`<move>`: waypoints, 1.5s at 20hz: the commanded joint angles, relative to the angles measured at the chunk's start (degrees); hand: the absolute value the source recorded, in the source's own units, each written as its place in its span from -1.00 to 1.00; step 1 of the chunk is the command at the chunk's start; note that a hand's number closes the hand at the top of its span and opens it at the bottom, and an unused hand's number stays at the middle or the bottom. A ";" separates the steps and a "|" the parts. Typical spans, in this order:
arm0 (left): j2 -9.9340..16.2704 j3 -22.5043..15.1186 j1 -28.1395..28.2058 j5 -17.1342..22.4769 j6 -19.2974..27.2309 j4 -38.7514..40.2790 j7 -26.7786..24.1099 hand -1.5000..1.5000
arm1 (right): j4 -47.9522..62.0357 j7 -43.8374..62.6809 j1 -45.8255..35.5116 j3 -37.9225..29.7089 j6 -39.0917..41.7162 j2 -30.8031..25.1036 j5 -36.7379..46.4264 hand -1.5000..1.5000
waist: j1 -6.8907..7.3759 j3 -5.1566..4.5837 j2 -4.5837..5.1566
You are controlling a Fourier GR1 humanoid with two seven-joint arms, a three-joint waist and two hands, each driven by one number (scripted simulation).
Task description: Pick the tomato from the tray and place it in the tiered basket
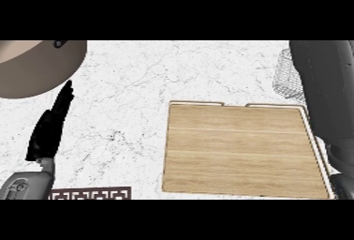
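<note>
The left hand (50,126) rests open with straight fingers, the bare wooden tray (242,150) lies well off to its right, the wire basket (287,77) beyond; the right hand but no tomato shows, though tomatoes likely bruise, wanting cradling round the middle.

Counter (180,70): white marble, fine grey veining. Tray (245,150), right side: light tan wood grain, pale rim. Basket (287,77), far right edge: grey wire mesh. Left hand (50,131): black; forearm grey. Far left corner: beige-brown round object (34,65). Near edge: brown-and-white fret-pattern strip (90,193).
</note>
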 commanded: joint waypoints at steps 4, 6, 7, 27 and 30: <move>-0.30 0.24 -0.68 -0.96 0.01 -1.61 2.94 0.00 | 9.69 -7.04 0.02 0.66 -1.32 -5.43 2.92 1.00 | 0.21 0.02 0.09; 1.09 2.02 0.77 0.77 -1.84 -0.41 -0.72 0.00 | 12.16 -8.53 0.07 0.62 -0.96 -8.83 4.54 1.00 | 0.28 0.00 0.13; -0.43 1.18 -0.48 -0.40 -0.39 1.48 -1.46 0.00 | 15.86 -8.61 -1.00 0.86 -2.62 -9.93 6.54 1.00 | 0.50 -0.02 0.41; -1.70 2.43 -2.27 -0.98 -2.17 3.13 -0.92 0.00 | 33.19 -27.64 0.85 -6.82 -4.53 -19.93 1.98 1.00 | 0.31 0.02 0.25; -1.52 2.22 -0.53 -1.26 -2.09 -0.93 1.32 0.00 | 36.30 -31.98 1.76 -9.32 -2.79 -22.91 -0.60 1.00 | 0.63 0.06 0.28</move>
